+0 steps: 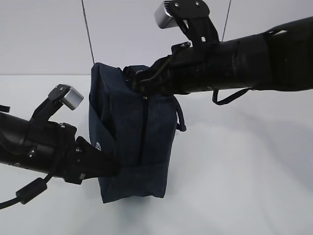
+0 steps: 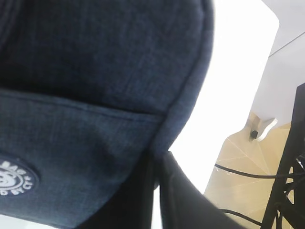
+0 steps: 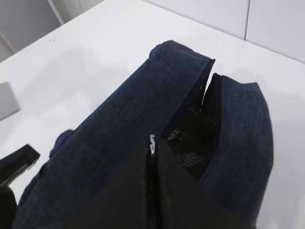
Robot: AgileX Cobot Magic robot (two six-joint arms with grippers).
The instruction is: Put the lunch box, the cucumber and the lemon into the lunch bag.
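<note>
The dark navy lunch bag (image 1: 132,137) stands upright on the white table, its zipper running down the side that faces the exterior view. My left gripper (image 1: 116,166) is shut on the fabric at the bag's lower left edge (image 2: 159,155), near the round white logo (image 2: 14,177). My right gripper (image 1: 131,81) is at the bag's top, shut on the metal zipper pull (image 3: 152,142). Beyond the pull the zipper is parted, showing a dark mesh interior (image 3: 190,133). The lunch box, the cucumber and the lemon are out of view.
White table (image 1: 244,171) spreads around the bag on all sides. The table's far edge (image 2: 267,57) shows in the left wrist view, with tan floor, cables and a black frame (image 2: 290,157) beyond it.
</note>
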